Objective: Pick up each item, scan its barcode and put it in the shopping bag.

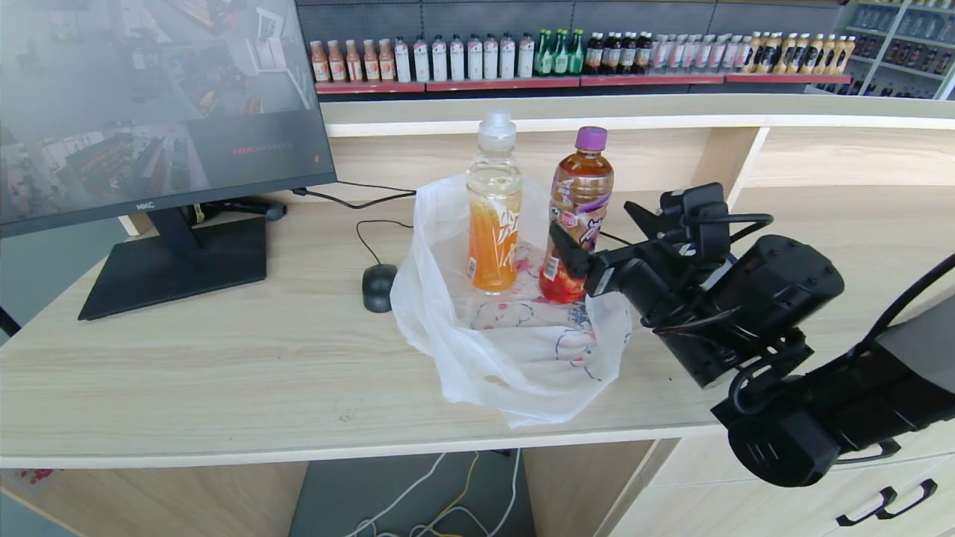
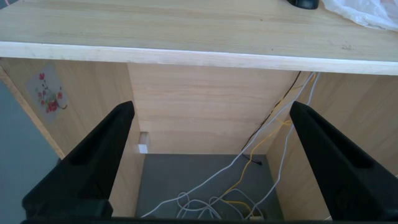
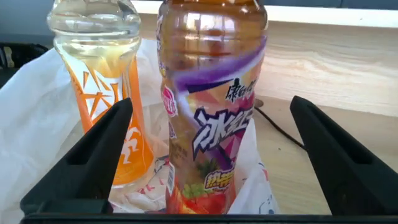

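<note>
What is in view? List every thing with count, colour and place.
counter: one, pale wood, foreground.
shopping bag: one, white, open, mid-counter.
orange-label bottle: one, clear cap, upright in bag.
purple-capped bottle: one, brown drink, upright in bag.
mouse: one, black, left of bag.
monitor: one, black, counter's left end.
shelf bottles: many, mixed colours, back wall.
cables: several, white and yellow, under counter.
left gripper: one, black, open, below counter's edge.
right gripper: one, black, open, at purple-capped bottle.

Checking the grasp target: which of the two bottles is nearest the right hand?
The purple-capped bottle; it stands right before the right hand, the orange-labelled bottle farther off.
</note>
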